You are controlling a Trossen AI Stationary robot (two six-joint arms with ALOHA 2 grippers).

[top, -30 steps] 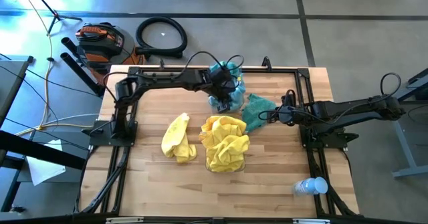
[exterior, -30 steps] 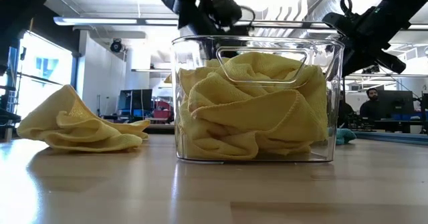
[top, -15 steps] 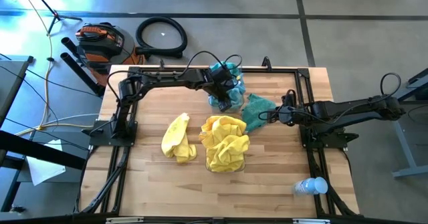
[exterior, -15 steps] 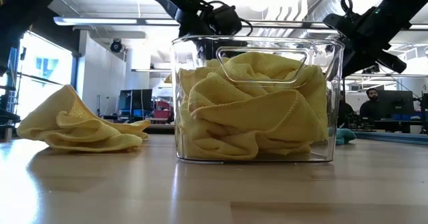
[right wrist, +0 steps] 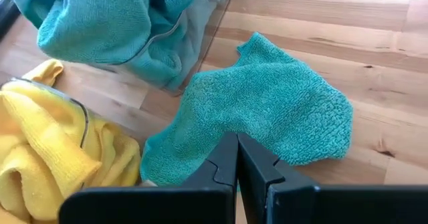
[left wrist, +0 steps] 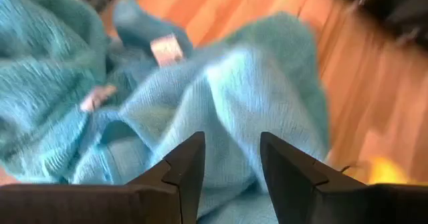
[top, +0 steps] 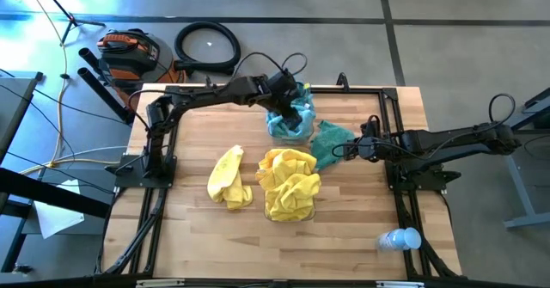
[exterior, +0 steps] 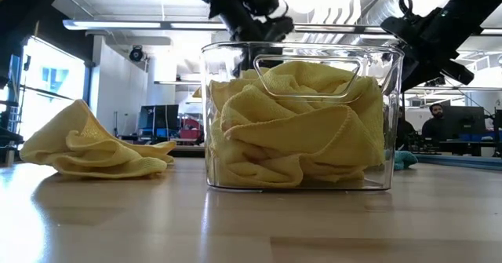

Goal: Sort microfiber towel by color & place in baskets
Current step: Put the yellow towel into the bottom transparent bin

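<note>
While left gripper (top: 289, 101) hovers over teal basket (top: 291, 126) fingers spread, right gripper (top: 337, 151) fingers pressed together beside loose teal towel (top: 328, 140).

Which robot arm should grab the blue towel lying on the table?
Probably the right. Its tool sits right beside the loose teal towel on the table, fingers shut and empty. The left tool is over the basket of teal towels, fingers apart.

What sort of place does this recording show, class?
Probably a robotics lab or workshop rather than a home: a wooden table framed by black metal rails, cables trailing over a concrete floor, and computer monitors in the open room behind.
</note>
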